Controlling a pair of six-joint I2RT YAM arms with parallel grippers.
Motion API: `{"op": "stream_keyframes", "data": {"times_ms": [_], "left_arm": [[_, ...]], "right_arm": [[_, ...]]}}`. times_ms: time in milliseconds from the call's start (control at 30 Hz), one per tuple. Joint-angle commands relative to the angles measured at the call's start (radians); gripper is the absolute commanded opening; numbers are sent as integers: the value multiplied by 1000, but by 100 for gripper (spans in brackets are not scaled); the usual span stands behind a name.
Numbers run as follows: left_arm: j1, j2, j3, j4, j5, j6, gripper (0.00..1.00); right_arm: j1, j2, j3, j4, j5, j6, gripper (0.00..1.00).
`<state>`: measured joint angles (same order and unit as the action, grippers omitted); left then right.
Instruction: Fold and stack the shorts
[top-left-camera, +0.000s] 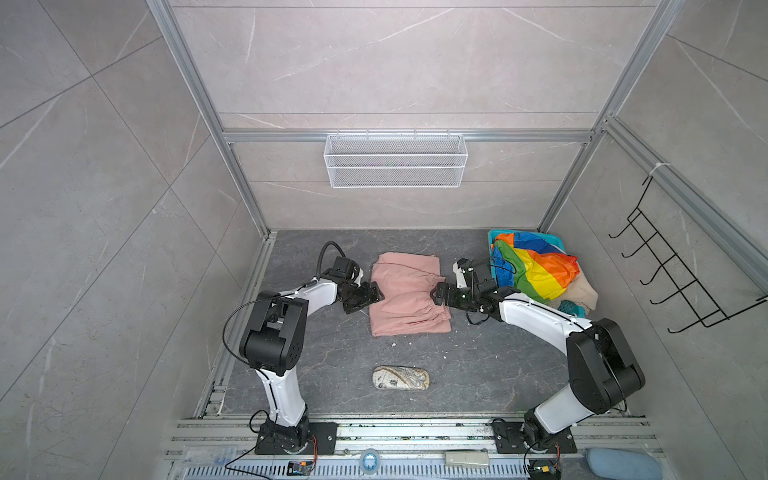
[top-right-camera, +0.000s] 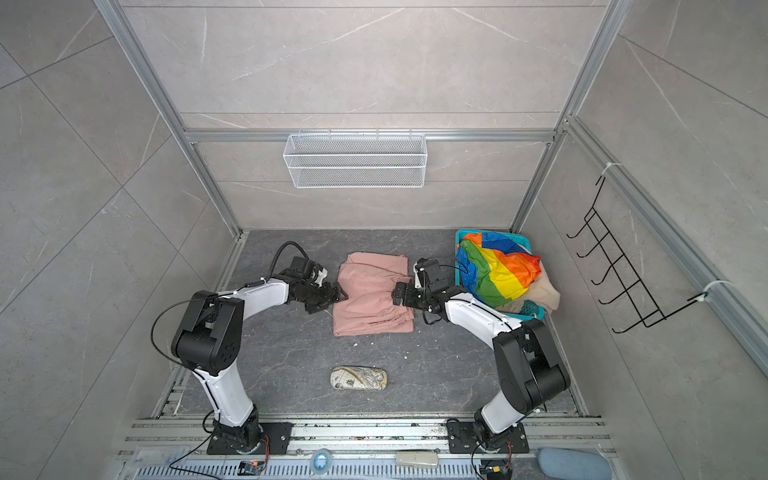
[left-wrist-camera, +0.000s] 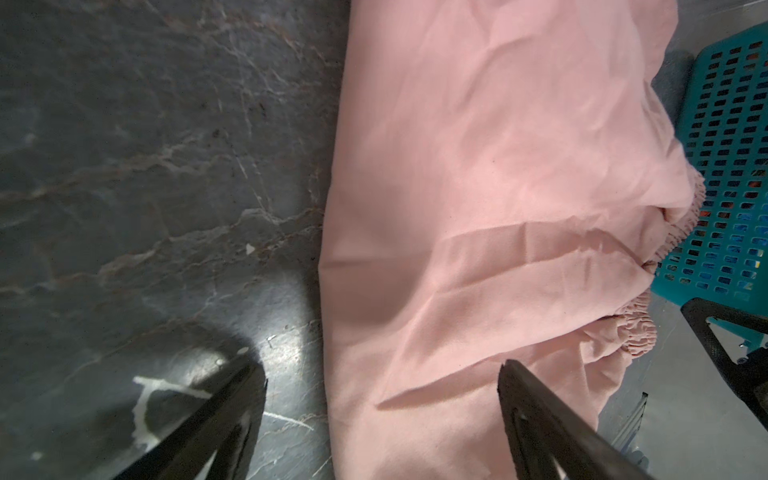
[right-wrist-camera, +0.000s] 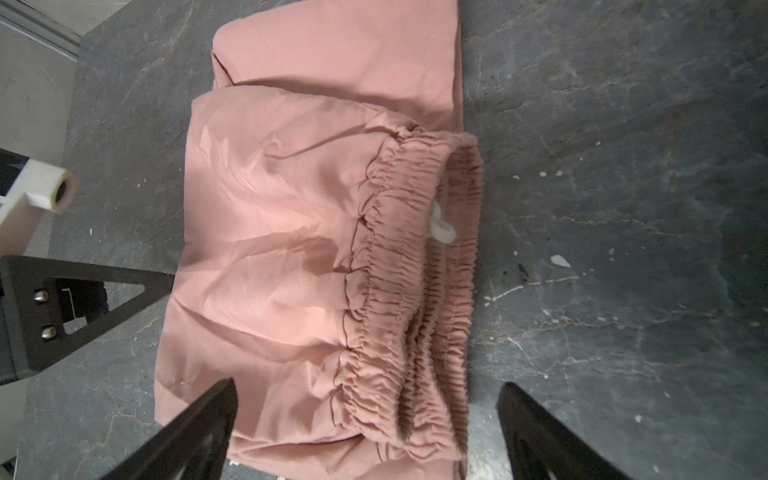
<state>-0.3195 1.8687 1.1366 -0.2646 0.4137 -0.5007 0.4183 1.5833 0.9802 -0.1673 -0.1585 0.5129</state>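
loosely folded, the pink shorts (top-left-camera: 409, 295) lie wrinkled toward the far edge of the tabletop (top-left-camera: 332, 365), gathered waistband (right-wrist-camera: 415, 291) showing; left jaws and right jaws both gape wide, empty.

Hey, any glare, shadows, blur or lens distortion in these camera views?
In both top views, even soft light, the wide lens splays the frame posts; in the left wrist view, glare on the dark tabletop and the left gripper shadows the pink shorts; right wrist view is dimmer, cloth crisp.
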Motion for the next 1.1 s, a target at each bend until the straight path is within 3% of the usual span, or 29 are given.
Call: {"op": "stream_keyframes", "data": {"times_ms": [0, 167, 300, 433, 567, 700, 867, 1067], "left_arm": [[-16, 47, 43, -21, -2, 24, 88], [-21, 103, 95, -26, -26, 44, 71], [-20, 125, 154, -72, -41, 81, 29], [-11, 129, 263, -228, -118, 182, 0], [33, 132, 381, -410, -286, 276, 0], [108, 118, 425, -475, -436, 341, 0], [183, 153, 461, -487, -642, 489, 0], [251, 191, 478, -379, -774, 665, 0]], "right_arm": [[0, -45, -14, 19, -5, 13, 99], [-1, -54, -19, 22, -9, 16, 99], [0, -63, -25, 23, -3, 16, 99], [-1, -65, -27, 25, -4, 18, 99], [-2, -68, -32, 32, -9, 22, 99], [0, -63, -32, 37, -22, 27, 99], [0, -56, -35, 46, -39, 33, 99], [0, -43, -35, 51, -43, 35, 99]]}}
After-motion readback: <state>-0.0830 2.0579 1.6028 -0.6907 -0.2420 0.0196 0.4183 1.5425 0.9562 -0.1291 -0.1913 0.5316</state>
